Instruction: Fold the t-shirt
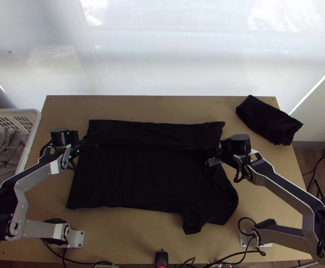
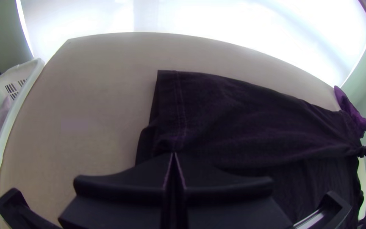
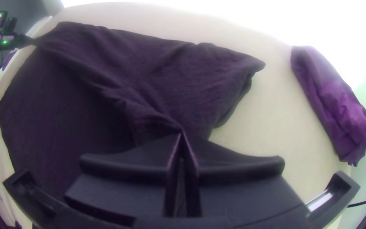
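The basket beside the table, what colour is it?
The basket is white, with dark openings in its wall; the top view shows it best.

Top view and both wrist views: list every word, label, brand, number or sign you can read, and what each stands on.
No readable text anywhere.
Black T-shirt: no lettering visible.
Bundled cloth: none visible.
Left arm, right arm: any markings are too small to read.
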